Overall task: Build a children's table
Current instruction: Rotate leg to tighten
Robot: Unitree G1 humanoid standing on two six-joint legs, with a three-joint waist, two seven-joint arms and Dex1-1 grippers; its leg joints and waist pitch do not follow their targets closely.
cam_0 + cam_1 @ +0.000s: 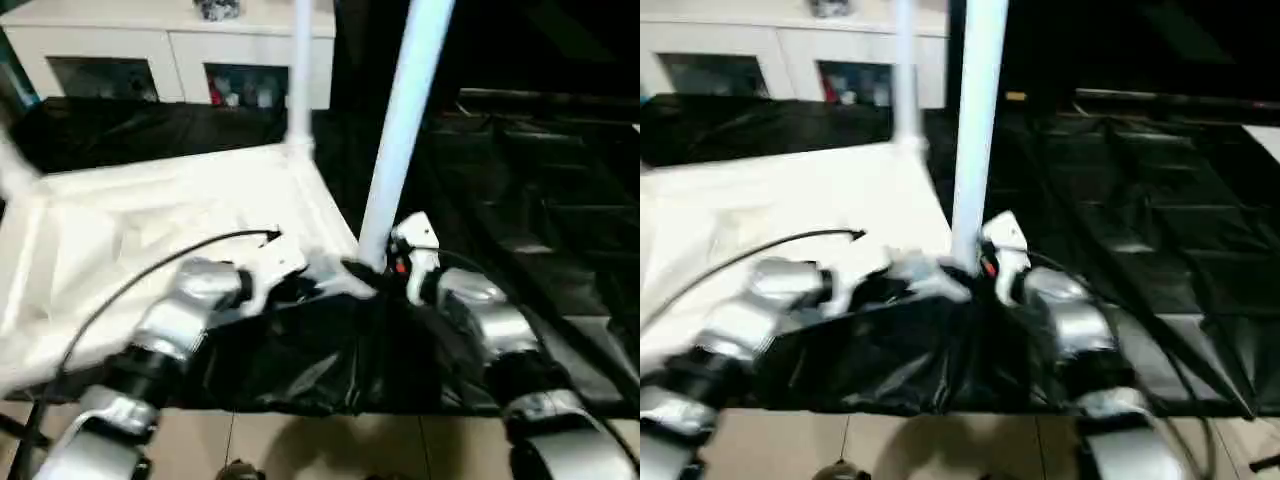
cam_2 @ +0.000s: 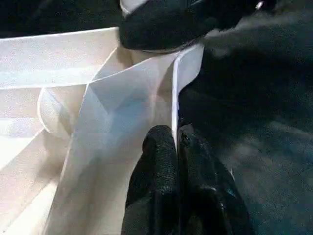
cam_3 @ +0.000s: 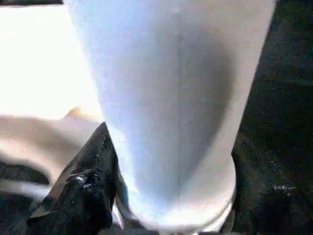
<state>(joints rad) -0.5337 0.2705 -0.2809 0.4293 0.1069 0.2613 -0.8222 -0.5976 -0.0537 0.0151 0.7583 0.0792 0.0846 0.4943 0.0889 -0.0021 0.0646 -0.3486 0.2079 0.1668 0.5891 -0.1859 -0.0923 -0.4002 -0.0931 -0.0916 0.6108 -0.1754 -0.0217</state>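
The children's table [image 1: 150,230] lies upside down on a black sheet [image 1: 300,370], its ribbed underside facing up; two of its white legs stand upright from it. The near leg [image 1: 400,130] rises from the table's corner closest to me, and the far leg [image 1: 300,80] rises from the corner beyond it, toward the white cabinet [image 1: 170,50] at the back.

My left gripper [image 2: 175,147] is at the table's near edge, just beside the near leg's base; its black fingers [image 2: 156,166] are pressed nearly together, pinching the thin upright rim of the table between them.

My right gripper [image 1: 385,270] sits at the foot of the near leg, on the side away from the table's middle; its jaws stand fairly wide around the base of that leg, one black finger [image 3: 85,186] lying against the leg's side; I cannot tell whether the grip is firm or only resting.

A thin black cable [image 1: 150,265] arcs over the table's underside toward my left wrist.
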